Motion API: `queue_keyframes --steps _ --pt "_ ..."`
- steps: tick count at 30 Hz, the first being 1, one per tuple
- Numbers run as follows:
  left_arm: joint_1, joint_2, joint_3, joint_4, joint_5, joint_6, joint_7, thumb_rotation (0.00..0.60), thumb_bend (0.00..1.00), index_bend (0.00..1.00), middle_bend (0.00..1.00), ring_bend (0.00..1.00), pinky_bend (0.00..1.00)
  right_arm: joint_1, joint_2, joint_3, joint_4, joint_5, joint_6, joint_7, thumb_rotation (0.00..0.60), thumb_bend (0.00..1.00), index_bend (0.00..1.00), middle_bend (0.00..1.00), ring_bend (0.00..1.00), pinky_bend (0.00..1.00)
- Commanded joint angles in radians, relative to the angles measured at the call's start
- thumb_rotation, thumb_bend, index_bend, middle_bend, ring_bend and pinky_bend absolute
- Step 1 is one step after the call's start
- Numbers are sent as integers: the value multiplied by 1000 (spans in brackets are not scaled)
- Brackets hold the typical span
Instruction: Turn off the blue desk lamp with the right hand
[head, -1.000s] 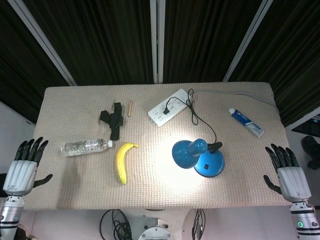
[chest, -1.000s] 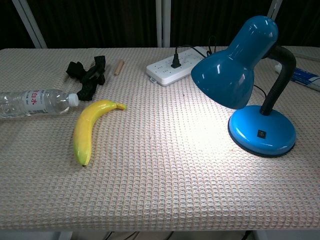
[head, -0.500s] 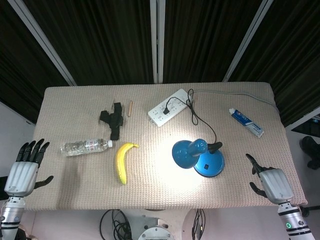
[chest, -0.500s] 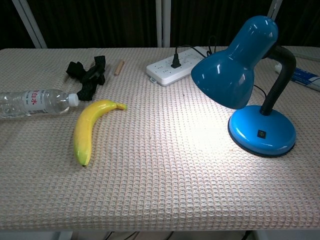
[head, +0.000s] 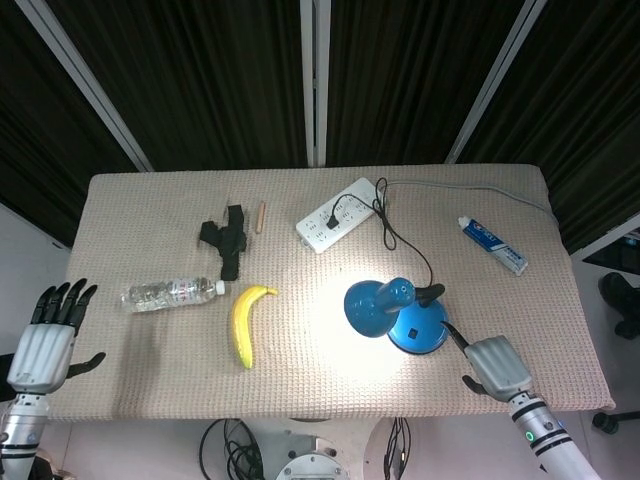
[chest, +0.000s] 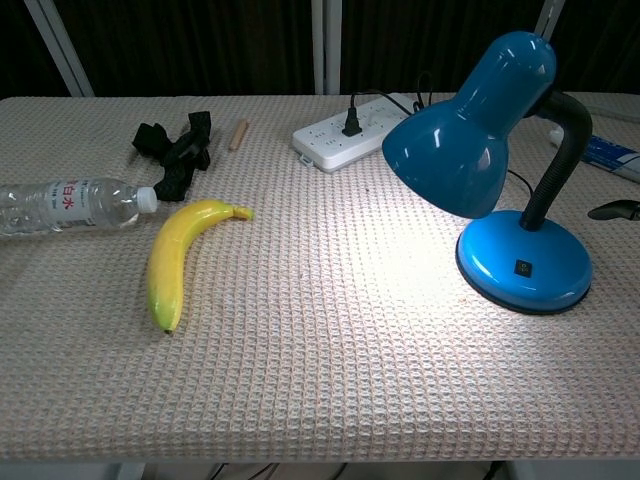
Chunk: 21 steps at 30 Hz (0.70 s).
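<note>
The blue desk lamp (head: 378, 307) stands right of the table's middle, lit, throwing a bright patch on the cloth. In the chest view its shade (chest: 466, 130) leans left over the round base (chest: 548, 283), which carries a small black switch (chest: 521, 267). My right hand (head: 494, 363) hovers at the table's front edge just right of the base, holding nothing, one dark finger reaching toward the base. A fingertip (chest: 613, 210) shows at the right border of the chest view. My left hand (head: 45, 334) is off the table's left front corner, fingers spread, empty.
A banana (head: 246, 322), a water bottle (head: 170, 293) and a black strap (head: 226, 240) lie to the left. A small wooden stick (head: 260, 216) and a white power strip (head: 337, 213) lie at the back, with the lamp's cord (head: 400, 242) running from it. A toothpaste tube (head: 492, 243) lies at the right.
My right hand has moved left and inward from beyond the table's right edge to just beside the lamp base. The left hand has barely moved. The lamp stays lit.
</note>
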Motion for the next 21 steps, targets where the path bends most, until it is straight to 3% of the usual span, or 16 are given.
queue_keyframes --steps 1,6,9,12,21 --pt "-1 1 0 -1 -1 -2 0 600 60 21 0 0 0 42 -18 15 -19 59 -67 -3 600 174 0 882 877 855" --pt "-1 5 -1 -1 -5 -6 -2 600 60 21 0 0 0 85 -34 17 -19 103 -128 -5 600 200 0 883 877 855" --pt "0 7 -3 1 -10 -6 -5 600 60 21 0 0 0 101 -40 13 -21 121 -144 -17 600 413 0 883 877 855" --pt "0 7 -4 5 -14 -7 -9 600 60 20 0 0 0 112 -46 10 -26 135 -150 -25 600 542 0 882 877 855" --pt "-3 2 -3 17 -19 -19 -18 600 60 21 0 0 0 121 -62 -9 -26 182 -133 -63 600 575 0 883 877 855"
